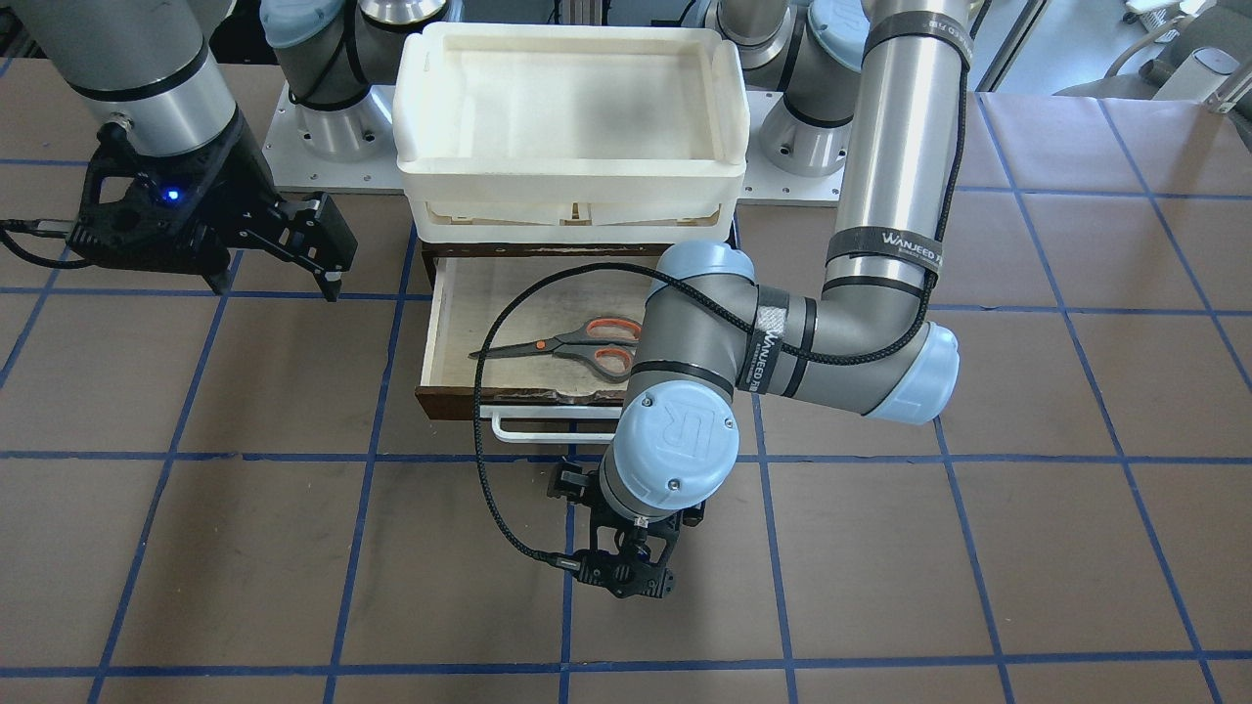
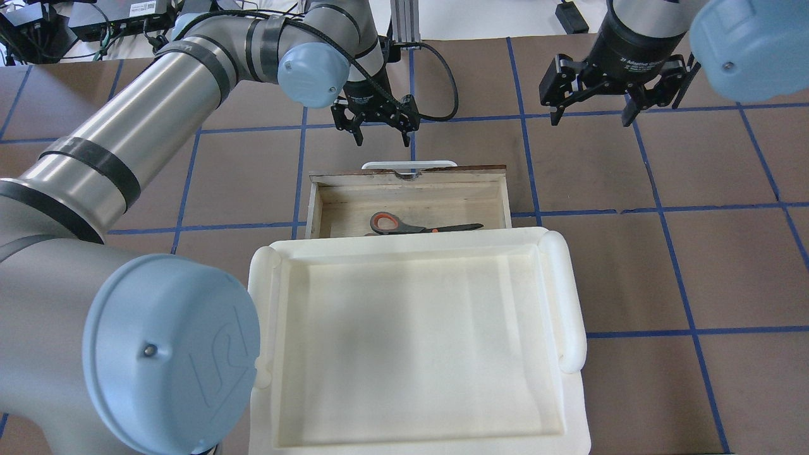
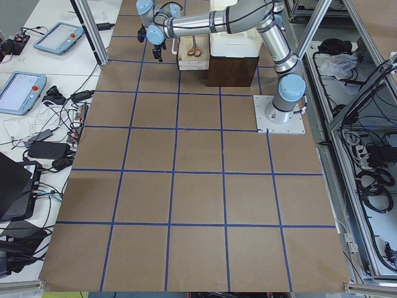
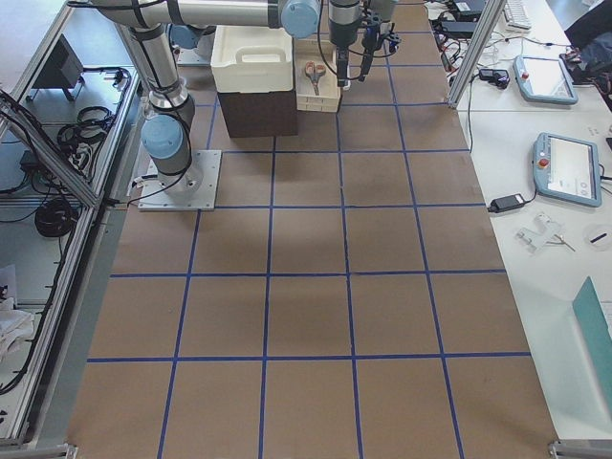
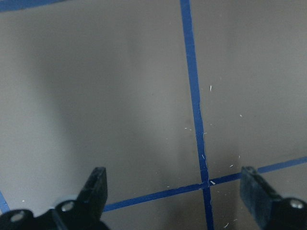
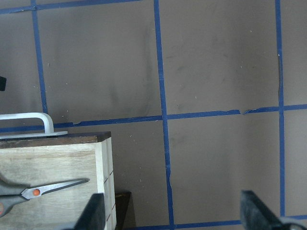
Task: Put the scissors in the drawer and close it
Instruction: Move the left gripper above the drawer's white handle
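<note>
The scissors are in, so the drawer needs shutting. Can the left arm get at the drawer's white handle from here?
Probably yes. The left gripper hangs open just beyond the white handle, in front of the drawer, with only bare table between gripper and handle.

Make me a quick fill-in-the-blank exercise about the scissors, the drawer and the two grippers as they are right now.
1. The scissors lie ____ the drawer.
2. The drawer is ____, and its white handle points toward the left gripper.
3. The right gripper, off to the drawer's side, is open and holds ____.

Missing words: inside; open; nothing.
</note>
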Action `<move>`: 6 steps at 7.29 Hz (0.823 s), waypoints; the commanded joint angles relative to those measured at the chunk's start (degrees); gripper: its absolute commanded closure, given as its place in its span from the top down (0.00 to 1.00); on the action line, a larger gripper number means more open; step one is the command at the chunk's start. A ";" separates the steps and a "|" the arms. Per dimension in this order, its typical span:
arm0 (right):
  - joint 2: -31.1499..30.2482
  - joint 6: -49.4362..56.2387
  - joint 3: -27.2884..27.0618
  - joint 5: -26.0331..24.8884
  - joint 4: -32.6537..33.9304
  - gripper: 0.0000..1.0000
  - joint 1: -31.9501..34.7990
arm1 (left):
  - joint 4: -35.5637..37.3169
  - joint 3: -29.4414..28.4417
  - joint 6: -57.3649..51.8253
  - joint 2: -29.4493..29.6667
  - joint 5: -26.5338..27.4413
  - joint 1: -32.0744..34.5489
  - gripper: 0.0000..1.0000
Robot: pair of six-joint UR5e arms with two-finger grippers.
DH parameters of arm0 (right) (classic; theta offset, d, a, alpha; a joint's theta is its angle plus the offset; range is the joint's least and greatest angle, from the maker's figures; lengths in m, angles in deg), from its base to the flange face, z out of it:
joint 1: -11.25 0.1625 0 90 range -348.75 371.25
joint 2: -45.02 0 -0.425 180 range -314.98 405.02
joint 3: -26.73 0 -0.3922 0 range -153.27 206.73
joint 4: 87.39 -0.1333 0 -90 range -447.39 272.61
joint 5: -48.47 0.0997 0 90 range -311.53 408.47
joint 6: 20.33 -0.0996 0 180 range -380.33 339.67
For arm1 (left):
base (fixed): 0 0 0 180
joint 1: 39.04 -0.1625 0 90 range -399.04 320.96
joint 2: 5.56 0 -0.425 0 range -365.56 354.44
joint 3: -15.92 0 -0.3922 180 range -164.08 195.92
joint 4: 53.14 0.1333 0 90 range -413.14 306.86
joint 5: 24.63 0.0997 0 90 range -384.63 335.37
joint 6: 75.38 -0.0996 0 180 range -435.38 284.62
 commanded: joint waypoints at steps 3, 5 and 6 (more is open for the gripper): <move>-0.70 0.76 -0.17 -0.69 -0.11 1.00 0.24 | -2.15 1.31 -0.07 -1.36 0.15 0.75 1.00; -1.14 0.94 -0.17 -0.25 -0.46 1.00 0.24 | -3.47 4.82 -0.07 -3.99 -0.81 0.84 1.00; -1.14 1.20 -0.17 -0.51 -0.47 1.00 0.24 | -3.91 5.18 -0.07 -4.44 -0.81 0.84 1.00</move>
